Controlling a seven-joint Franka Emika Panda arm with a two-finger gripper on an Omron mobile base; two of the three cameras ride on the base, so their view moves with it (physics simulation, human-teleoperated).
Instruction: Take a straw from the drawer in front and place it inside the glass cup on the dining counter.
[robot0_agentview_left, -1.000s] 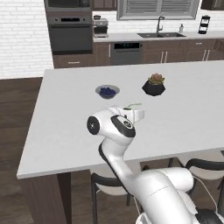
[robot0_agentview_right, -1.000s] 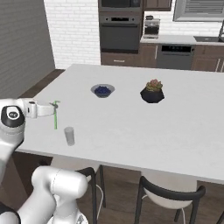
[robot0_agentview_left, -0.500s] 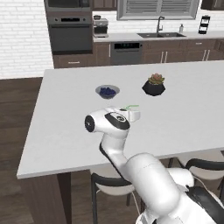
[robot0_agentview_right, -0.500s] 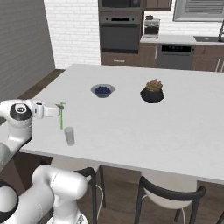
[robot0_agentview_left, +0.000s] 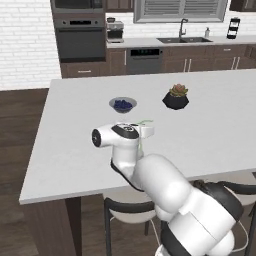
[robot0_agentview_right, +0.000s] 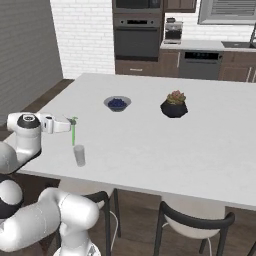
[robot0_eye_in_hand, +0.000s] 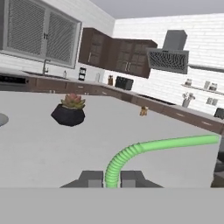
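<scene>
Hand (robot0_agentview_right: 71, 123): clenched on bendy green straw (robot0_agentview_right: 74, 133), held upright above glass cup (robot0_agentview_right: 79, 155). Cup: standing near the front left edge of white bench (robot0_agentview_right: 165, 140). Further back on it: berry bowl (robot0_agentview_right: 117, 103), potted succulent (robot0_agentview_right: 174, 105).

white brick wall (robot0_agentview_right: 85, 35), dark wood floor (robot0_agentview_left: 20, 115), built-in oven (robot0_agentview_left: 81, 42)

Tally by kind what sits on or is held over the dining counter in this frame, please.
Glass cup: 1
Bowl of blue berries: 1
Potted plant: 1
Straw, held upright in the shut gripper above the cup: 1
Small brown-orange item at the far end: 1
Total: 5
</scene>
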